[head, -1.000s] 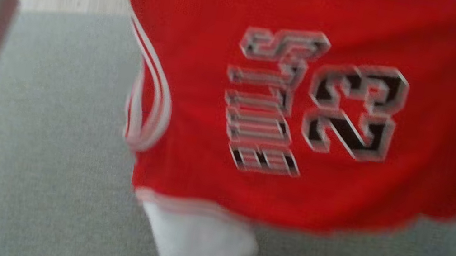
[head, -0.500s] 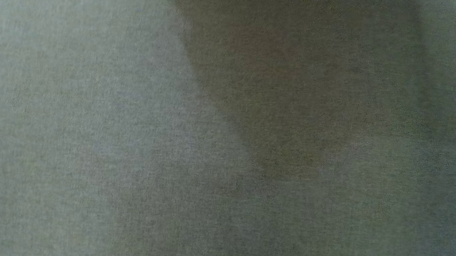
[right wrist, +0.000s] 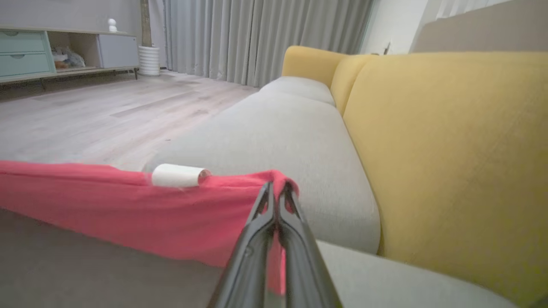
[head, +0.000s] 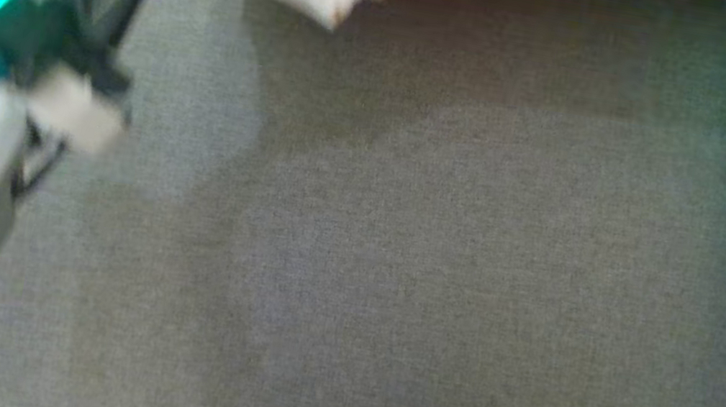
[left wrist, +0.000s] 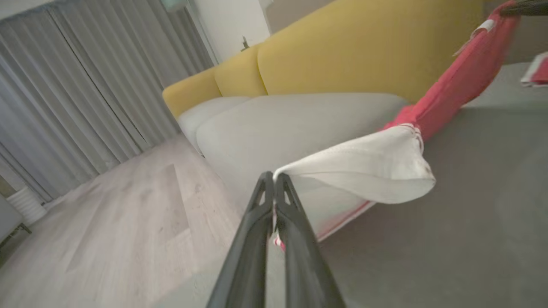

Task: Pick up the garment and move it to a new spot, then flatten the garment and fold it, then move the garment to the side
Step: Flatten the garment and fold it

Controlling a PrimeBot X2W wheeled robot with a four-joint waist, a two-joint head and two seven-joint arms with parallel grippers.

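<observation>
Red short-sleeved jersey garment (right wrist: 128, 214), thin fabric, white sleeves and striped white trim: stretched as a band between both grippers over a grey woven cushion (head: 395, 274); contact of its lower edge with the cushion cannot be told.
Left gripper (left wrist: 274, 182): dark fingers pressed together, pinching the white corner.
Right gripper (right wrist: 277, 188): fingers pressed together on a red edge, beside a small rolled white label (right wrist: 177, 175).
Head view, blurred: the garment as a strip along the top edge.
Left wrist view: pale plank floor (left wrist: 107, 214), grey pleated curtains (left wrist: 77, 77).
Right wrist view: yellow sofa back (right wrist: 449, 149), far teal drawer unit (right wrist: 25, 53).
</observation>
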